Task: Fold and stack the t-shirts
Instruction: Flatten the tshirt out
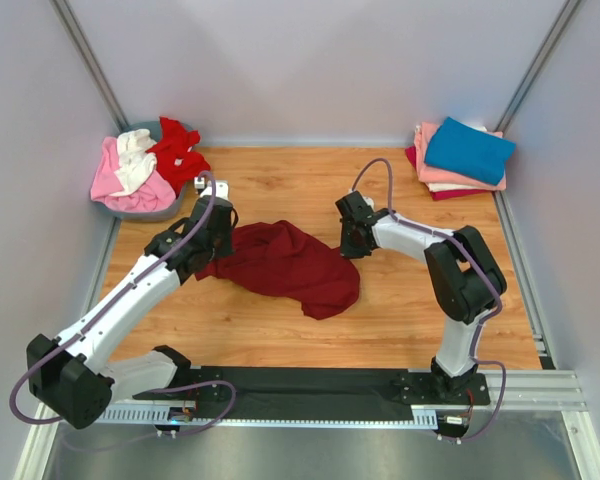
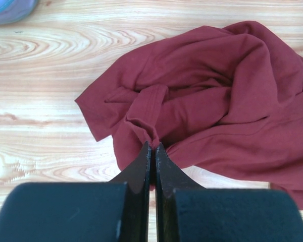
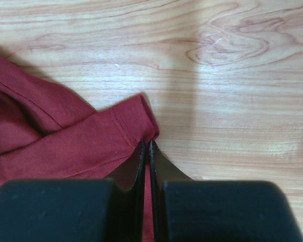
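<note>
A dark maroon t-shirt lies crumpled in the middle of the wooden table. My left gripper is at its left end, shut on a bunched fold of the maroon t-shirt, which is pinched between the fingertips. My right gripper is at the shirt's right end, shut on a hemmed corner of the maroon t-shirt. Folded t-shirts, teal-blue on top of pink and red, are stacked at the back right. Pink, white and bright red t-shirts lie loose in a basket.
The grey basket stands at the back left corner, its rim in the left wrist view. Walls enclose the table on the left, back and right. The black base rail runs along the near edge.
</note>
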You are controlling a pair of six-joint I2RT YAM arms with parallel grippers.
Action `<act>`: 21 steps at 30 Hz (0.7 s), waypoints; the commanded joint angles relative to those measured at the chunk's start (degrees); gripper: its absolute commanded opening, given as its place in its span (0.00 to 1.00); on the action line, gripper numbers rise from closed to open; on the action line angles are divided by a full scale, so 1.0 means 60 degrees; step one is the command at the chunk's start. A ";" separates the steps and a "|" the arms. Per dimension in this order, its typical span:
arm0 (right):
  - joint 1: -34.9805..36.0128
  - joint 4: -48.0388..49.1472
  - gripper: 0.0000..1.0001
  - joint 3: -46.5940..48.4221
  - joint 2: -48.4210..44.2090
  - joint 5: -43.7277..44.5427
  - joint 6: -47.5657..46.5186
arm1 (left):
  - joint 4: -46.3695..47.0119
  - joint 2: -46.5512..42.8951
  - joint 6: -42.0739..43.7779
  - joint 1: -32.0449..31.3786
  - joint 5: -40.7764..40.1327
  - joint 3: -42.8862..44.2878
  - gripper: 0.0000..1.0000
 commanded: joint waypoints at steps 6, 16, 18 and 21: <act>-0.0008 -0.1123 0.00 0.0562 -0.0886 0.1252 -0.0578 | -0.0208 -0.0131 0.0040 0.0008 -0.0241 0.0397 0.00; -0.0008 -0.2603 0.01 0.1280 -0.3348 0.1633 -0.0974 | -0.1511 -0.0789 0.0332 0.0008 -0.0592 0.2180 0.00; -0.0008 -0.2925 0.00 0.1441 -0.3990 0.1677 -0.1105 | -0.1832 -0.0907 0.0581 0.0008 -0.0695 0.2854 0.00; -0.0022 -0.3540 0.00 0.1968 -0.4769 0.1722 -0.1354 | -0.2300 -0.0937 0.0932 0.0008 -0.0724 0.3632 0.00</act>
